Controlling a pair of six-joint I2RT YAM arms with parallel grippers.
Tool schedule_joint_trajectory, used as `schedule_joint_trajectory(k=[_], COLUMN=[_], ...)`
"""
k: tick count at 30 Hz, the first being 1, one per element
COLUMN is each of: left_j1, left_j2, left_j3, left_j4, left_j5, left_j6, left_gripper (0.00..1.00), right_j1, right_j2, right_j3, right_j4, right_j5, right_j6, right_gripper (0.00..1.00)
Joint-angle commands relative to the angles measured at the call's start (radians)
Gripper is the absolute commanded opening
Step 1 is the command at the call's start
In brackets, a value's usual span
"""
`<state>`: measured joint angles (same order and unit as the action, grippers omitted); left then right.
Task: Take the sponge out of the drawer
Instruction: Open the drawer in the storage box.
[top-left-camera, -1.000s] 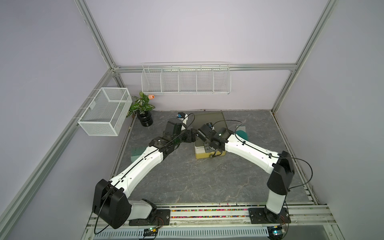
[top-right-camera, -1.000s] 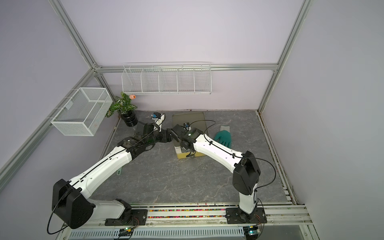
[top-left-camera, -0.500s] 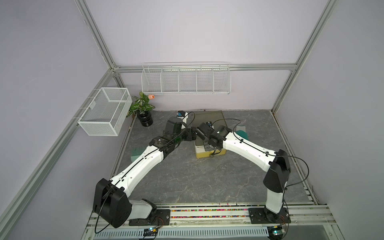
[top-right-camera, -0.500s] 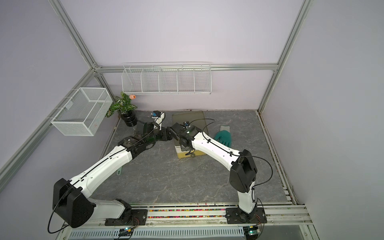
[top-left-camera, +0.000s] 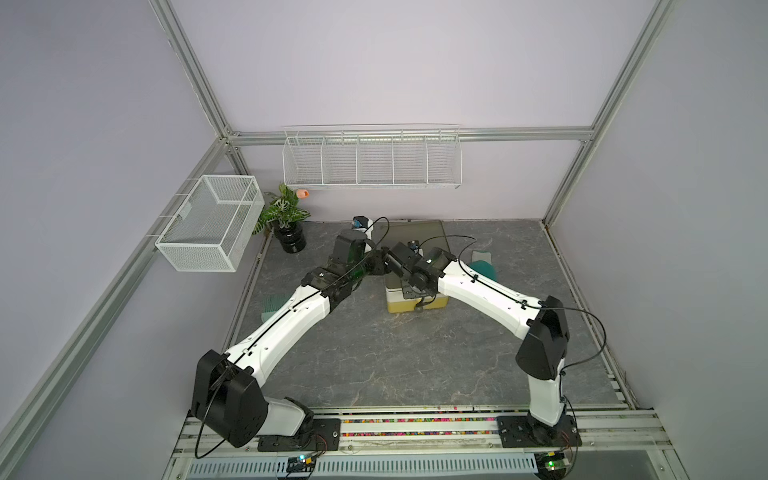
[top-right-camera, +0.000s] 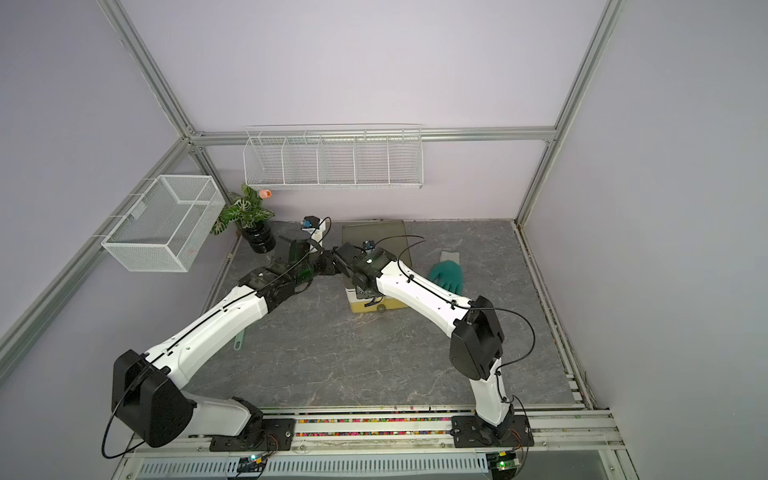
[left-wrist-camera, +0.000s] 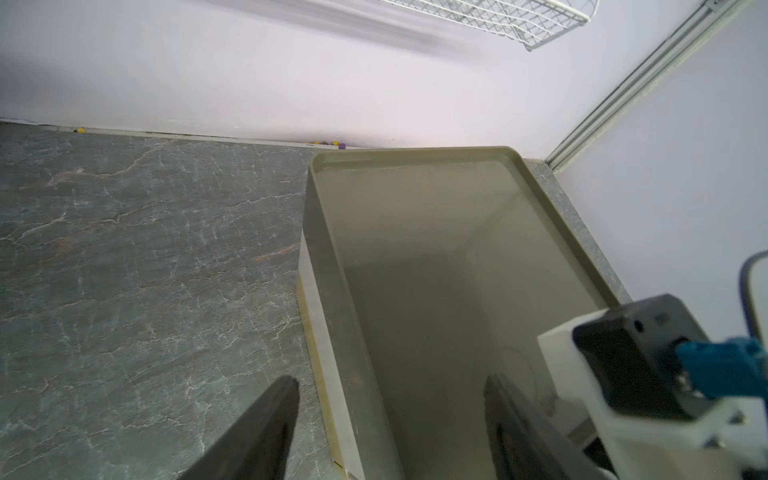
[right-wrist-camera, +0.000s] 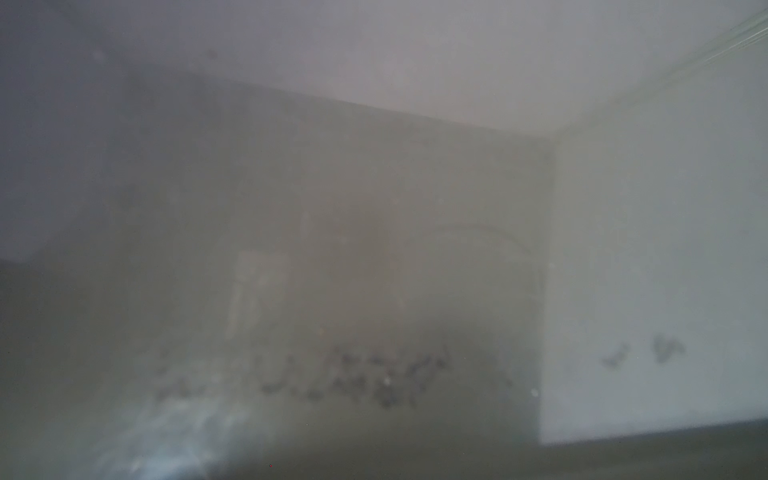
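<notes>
Lilac walls in an aluminium frame close round a grey marbled tabletop (top-left-camera: 374, 353), with a white wire shelf (top-left-camera: 372, 160) on the back wall, a mesh basket (top-left-camera: 212, 224) on the side wall and a potted plant (top-left-camera: 286, 216) in the corner. Since a second ago the right arm has drawn its elbow in and carried its wrist a little further over the cabinet (top-left-camera: 432, 230), toward the left arm. The left arm has shifted a little toward the back.

Both top views show the two wrists nearly meeting above the cabinet's left edge. The right forearm lies across the front, so only a strip of the pale yellow drawer front (top-left-camera: 401, 307) shows, with a dark knob (top-right-camera: 380, 308). The sponge cannot be seen in any view, so whether it lies in the drawer cannot be told.

Only the left wrist view shows the left gripper (left-wrist-camera: 390, 380) clearly. Its two dark fingers stand wide apart and clasp nothing, one over the table and one over the cabinet top. That view also catches the right arm's wrist camera (left-wrist-camera: 636, 357), a white housing with a blue plug.

The right gripper (top-left-camera: 392, 258) is a dark block in the top views, and how its jaws stand cannot be told. The right wrist view is fogged, close on a dull olive surface.

The cabinet top is a smooth olive tray shape with a raised, round-cornered rim above white sides. A teal glove (top-right-camera: 448, 274) lies limp just right of the cabinet.
</notes>
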<state>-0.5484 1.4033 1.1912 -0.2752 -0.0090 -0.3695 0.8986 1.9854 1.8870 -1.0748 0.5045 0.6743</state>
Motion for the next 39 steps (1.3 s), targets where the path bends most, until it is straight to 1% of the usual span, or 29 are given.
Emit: schedule_joint_trajectory(k=[1, 4, 6, 10, 15, 18, 22, 28, 31, 34, 39], left_j1=[0.020, 0.040, 0.060, 0.108, 0.110, 0.111, 0.112, 0.112, 0.111, 0.112, 0.112], left_j2=[-0.018, -0.025, -0.025, -0.022, -0.021, 0.001, 0.044, 0.124, 0.144, 0.155, 0.170], left_j3=[0.024, 0.017, 0.004, -0.032, -0.043, -0.032, -0.010, 0.061, 0.062, 0.065, 0.073], left_j4=[0.001, 0.003, 0.017, 0.075, 0.118, 0.103, 0.085, 0.001, 0.011, 0.018, 0.013], left_j5=[-0.020, -0.016, 0.010, 0.119, 0.174, 0.186, 0.221, 0.244, 0.258, 0.272, 0.280], left_j6=[-0.040, -0.058, -0.075, -0.137, -0.135, -0.133, -0.138, -0.135, -0.138, -0.138, -0.135], left_gripper=[0.74, 0.73, 0.73, 0.72, 0.70, 0.69, 0.67, 0.62, 0.60, 0.54, 0.49], right_j1=[-0.007, -0.007, -0.007, -0.006, -0.001, 0.011, 0.017, 0.035, 0.037, 0.038, 0.039], right_j2=[0.086, 0.112, 0.121, 0.150, 0.154, 0.141, 0.137, 0.109, 0.080, 0.041, -0.016], right_j3=[0.031, 0.077, 0.096, 0.133, 0.146, 0.146, 0.141, 0.092, 0.036, -0.031, -0.114], right_j4=[0.387, 0.364, 0.354, 0.344, 0.322, 0.322, 0.315, 0.331, 0.355, 0.386, 0.418], right_j5=[-0.056, -0.053, -0.049, -0.074, -0.059, -0.033, -0.038, -0.041, -0.048, -0.060, -0.063], right_j6=[-0.001, -0.005, -0.006, -0.005, -0.005, -0.013, -0.009, 0.012, 0.030, 0.047, 0.061], right_gripper=[0.07, 0.07, 0.07, 0.08, 0.07, 0.07, 0.07, 0.07, 0.07, 0.07, 0.07])
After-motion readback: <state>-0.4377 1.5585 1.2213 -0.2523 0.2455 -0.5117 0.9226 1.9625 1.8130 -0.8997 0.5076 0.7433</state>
